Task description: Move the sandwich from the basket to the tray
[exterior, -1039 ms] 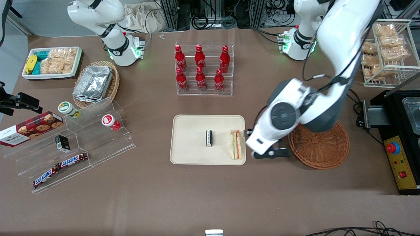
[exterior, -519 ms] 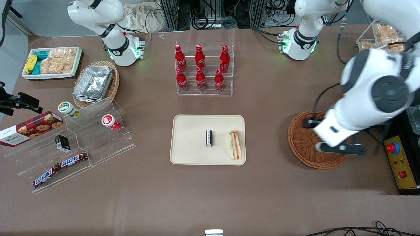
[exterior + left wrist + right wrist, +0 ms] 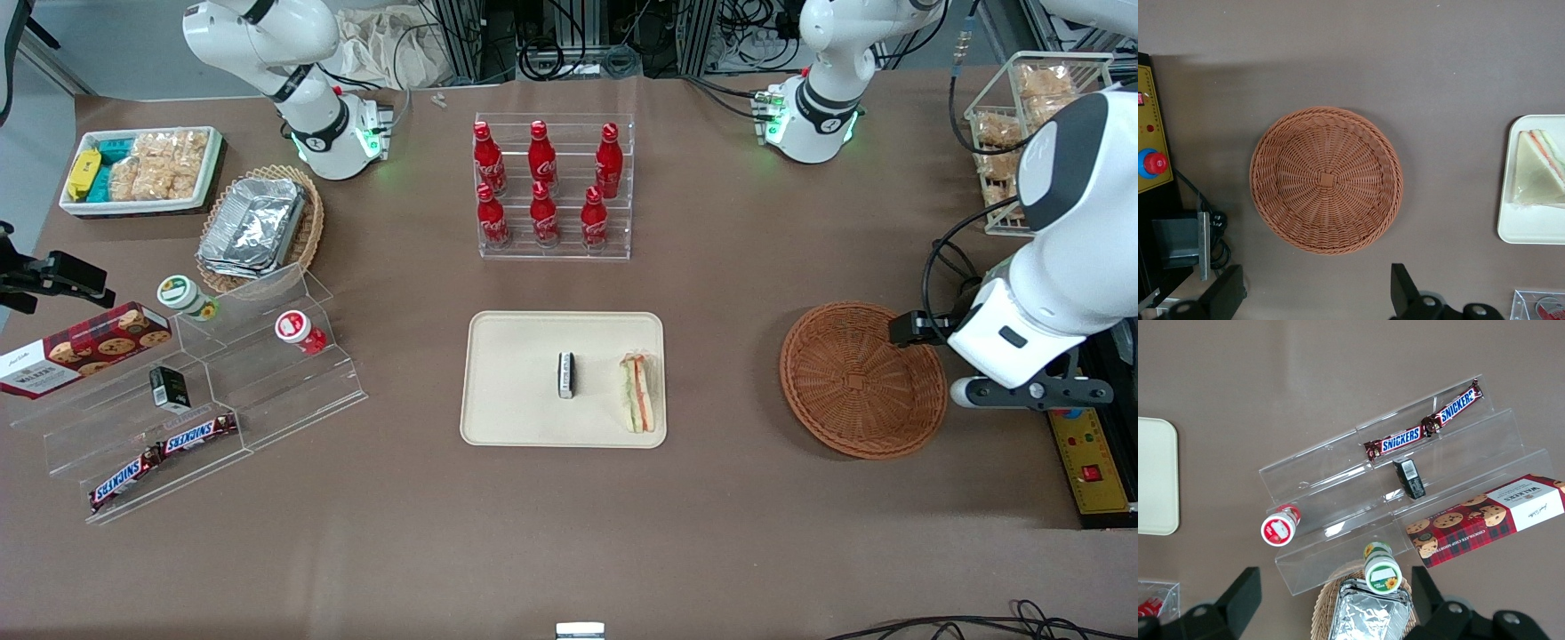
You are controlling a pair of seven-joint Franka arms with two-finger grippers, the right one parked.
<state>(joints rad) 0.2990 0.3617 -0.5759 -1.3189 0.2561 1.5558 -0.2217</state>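
The three-cornered pale-bread sandwich (image 3: 637, 393) was laid by the flat beige tray's (image 3: 516, 391) edge; it lay flat inside the rim. The gripper (image 3: 1317, 292), wide open and empty, was held above the round reddish-brown wicker basket (image 3: 861, 380).

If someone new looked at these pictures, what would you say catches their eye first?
Probably the sandwich, lying on the beige tray at its edge nearest the basket. Next, the reddish-brown basket, empty, toward the working arm's end of the table. The gripper hangs beside it with open jaws, holding nothing.
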